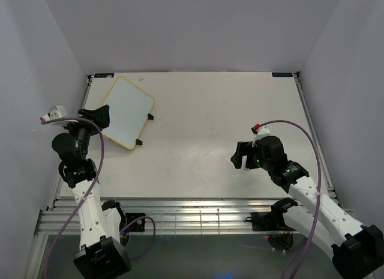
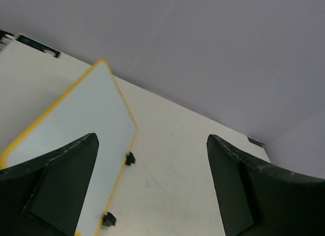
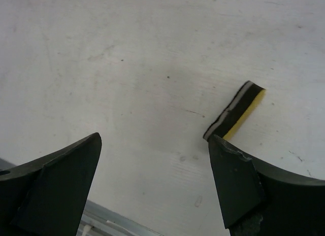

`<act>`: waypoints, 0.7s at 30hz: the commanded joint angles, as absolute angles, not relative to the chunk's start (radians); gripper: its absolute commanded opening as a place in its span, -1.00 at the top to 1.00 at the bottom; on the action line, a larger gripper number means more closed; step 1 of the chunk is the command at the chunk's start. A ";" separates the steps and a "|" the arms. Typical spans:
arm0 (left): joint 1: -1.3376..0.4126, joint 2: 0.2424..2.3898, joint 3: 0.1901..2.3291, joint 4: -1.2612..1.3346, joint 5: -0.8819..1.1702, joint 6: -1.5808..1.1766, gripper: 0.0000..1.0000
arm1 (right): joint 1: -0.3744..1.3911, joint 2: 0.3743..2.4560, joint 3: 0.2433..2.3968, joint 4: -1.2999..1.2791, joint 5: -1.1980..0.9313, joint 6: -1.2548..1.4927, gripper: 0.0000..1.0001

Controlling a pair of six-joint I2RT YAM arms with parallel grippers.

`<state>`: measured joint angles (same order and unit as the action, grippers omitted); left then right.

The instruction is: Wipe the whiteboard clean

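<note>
The left end effector (image 1: 101,119) is spread wide and grips nothing. It sits at the near-left edge of the whiteboard (image 1: 128,111), which lies flat on the desk (image 1: 210,111) at an angle. That placement is too high for steadying the frame, and there is no contact. In the left wrist view, the whiteboard (image 2: 76,124) runs ahead and to the left of the left end effector (image 2: 152,139), passing under 1 finger, with its 2 black feet on the inner edge. The surface shows no writing, so the erasing appears finished.

The right end effector (image 1: 239,155) is well apart from the whiteboard and also open and empty. In the right wrist view, a black-and-yellow eraser (image 3: 234,110) rests on the desk just beside 1 fingertip, outside the span of the right end effector (image 3: 155,139), apparently parked there.
</note>
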<state>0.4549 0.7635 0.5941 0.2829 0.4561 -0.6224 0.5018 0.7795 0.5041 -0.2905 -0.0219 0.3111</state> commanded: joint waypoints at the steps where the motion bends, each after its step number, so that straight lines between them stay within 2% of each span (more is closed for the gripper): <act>1: 0.340 0.672 0.612 0.022 0.517 -0.599 -0.96 | 0.505 0.782 0.488 -0.299 0.212 0.402 -0.83; 5: 0.229 0.605 0.618 -0.200 0.483 -0.430 -0.96 | 0.505 0.822 0.480 -0.282 0.196 0.411 -0.83; 8: 0.150 0.549 0.580 -0.255 0.495 -0.371 -0.96 | 0.505 0.848 0.476 -0.259 0.184 0.419 -0.82; 15: 0.069 0.413 0.554 -0.256 0.551 -0.348 -0.96 | 0.505 0.940 0.472 -0.244 0.247 0.469 -0.82; 21: 0.060 0.391 0.541 -0.230 0.600 -0.348 -0.96 | 0.505 0.991 0.479 -0.163 0.120 0.436 -0.79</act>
